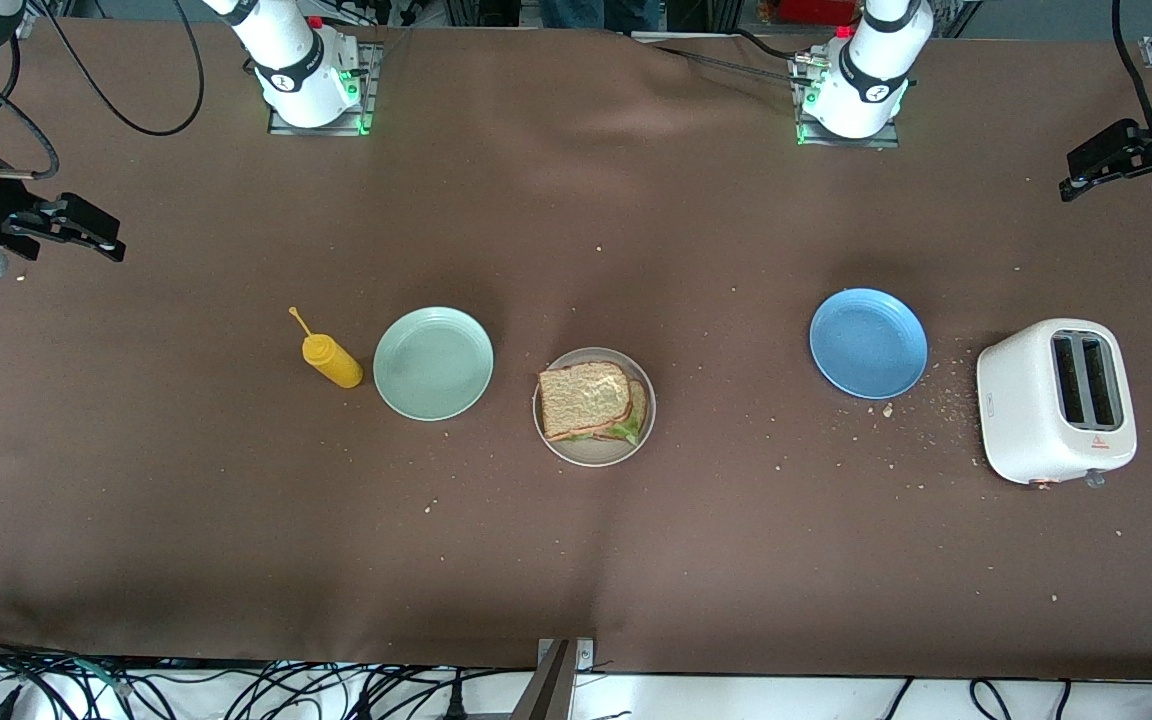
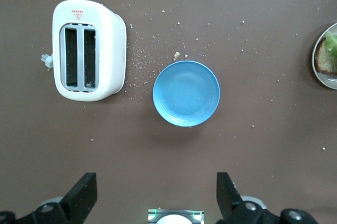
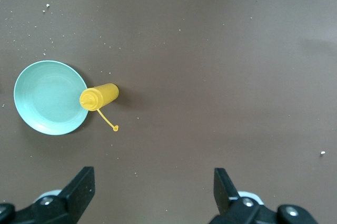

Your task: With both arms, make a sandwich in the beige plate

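Observation:
The sandwich (image 1: 586, 398), two wholegrain slices with green lettuce showing at one edge, lies on the beige plate (image 1: 591, 458) in the middle of the table. The left wrist view catches only an edge of the plate (image 2: 317, 66) and sandwich (image 2: 328, 58). My left gripper (image 1: 1086, 175) hangs high over the left arm's end of the table, open and empty (image 2: 156, 192). My right gripper (image 1: 96, 235) hangs high over the right arm's end, also open and empty (image 3: 152, 190). Neither gripper is near the sandwich.
A mint-green plate (image 1: 433, 362) and a yellow squeeze bottle (image 1: 332, 360) lie beside the beige plate toward the right arm's end. A blue plate (image 1: 868, 342) and a white toaster (image 1: 1056, 400) stand toward the left arm's end, with crumbs between them.

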### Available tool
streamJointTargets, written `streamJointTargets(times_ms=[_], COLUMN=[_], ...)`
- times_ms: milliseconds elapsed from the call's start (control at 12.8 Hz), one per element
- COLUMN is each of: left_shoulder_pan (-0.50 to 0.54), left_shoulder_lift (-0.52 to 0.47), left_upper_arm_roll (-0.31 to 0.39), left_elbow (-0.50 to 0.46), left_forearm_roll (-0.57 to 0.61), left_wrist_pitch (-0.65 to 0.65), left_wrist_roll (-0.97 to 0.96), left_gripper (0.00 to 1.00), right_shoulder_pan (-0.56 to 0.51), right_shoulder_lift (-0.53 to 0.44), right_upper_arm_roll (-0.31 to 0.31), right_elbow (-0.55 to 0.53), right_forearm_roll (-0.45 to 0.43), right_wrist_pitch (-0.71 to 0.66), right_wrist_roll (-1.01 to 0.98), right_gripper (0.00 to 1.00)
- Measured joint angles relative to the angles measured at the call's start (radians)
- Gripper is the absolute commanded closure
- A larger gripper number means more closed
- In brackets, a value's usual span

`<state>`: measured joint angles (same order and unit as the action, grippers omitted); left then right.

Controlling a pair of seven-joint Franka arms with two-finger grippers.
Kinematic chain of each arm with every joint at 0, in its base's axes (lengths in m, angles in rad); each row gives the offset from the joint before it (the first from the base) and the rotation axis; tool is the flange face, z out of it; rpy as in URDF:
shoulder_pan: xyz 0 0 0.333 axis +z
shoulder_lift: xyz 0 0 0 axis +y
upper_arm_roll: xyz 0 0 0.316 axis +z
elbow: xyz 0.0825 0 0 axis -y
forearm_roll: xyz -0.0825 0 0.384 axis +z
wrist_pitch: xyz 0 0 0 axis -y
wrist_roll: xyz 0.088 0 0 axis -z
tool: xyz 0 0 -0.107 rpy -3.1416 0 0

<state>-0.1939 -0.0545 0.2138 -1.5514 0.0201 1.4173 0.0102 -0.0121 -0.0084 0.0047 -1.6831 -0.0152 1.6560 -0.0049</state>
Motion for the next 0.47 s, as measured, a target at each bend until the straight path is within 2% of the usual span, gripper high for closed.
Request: streamJointTargets(times_ms=[467], left_shoulder_pan=[-0.003], left_shoulder_lift=[0.007], left_upper_arm_roll=[0.001], left_elbow=[-0.011], left_forearm_roll=[0.000], left_wrist_pitch=[0.034], left_wrist_roll=[0.000], left_gripper=[0.00], right_shoulder_pan=[0.000], right_shoulder_lift=[0.000], right_upper_arm_roll=[0.000], right_elbow=[0.000], right_forearm_roll=[0.000], right_wrist_pitch=[0.000], right_wrist_roll=[0.000], right_gripper=[0.00])
